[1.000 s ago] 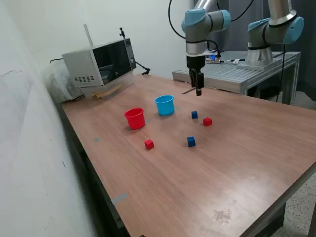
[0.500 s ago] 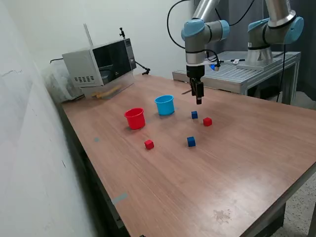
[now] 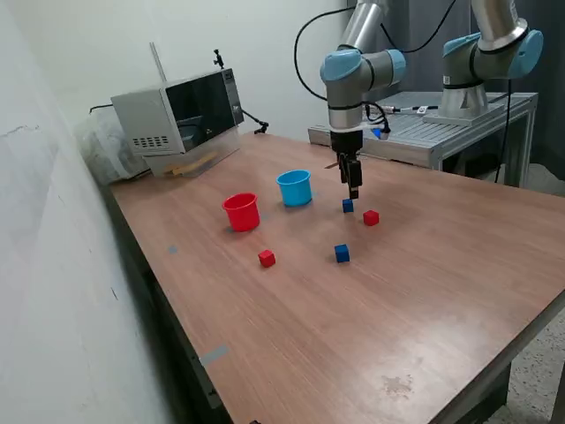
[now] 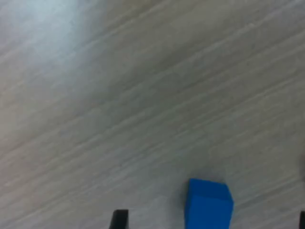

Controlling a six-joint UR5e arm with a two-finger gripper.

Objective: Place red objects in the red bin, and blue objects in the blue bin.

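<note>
Gripper point(image 3: 353, 189) of the UR5e arm is hanging fingers-down just above a dark-blue cube point(image 3: 348, 206) on the wooden table point(image 3: 424, 291); in the wrist view this cube point(image 4: 208, 205) is lying between two dark fingertips point(image 4: 119, 218) that are standing wide apart, neither touching it. A red cube point(image 3: 371, 217) is sitting just beside that blue cube, toward the exterior view's right. A second blue cube point(image 3: 342, 253) and a second red cube point(image 3: 267, 258) are lying nearer the camera, well apart from each other. The blue cup point(image 3: 294, 187) and the red cup point(image 3: 241, 212) are standing upright near each other, toward the exterior view's left of the gripper.
</note>
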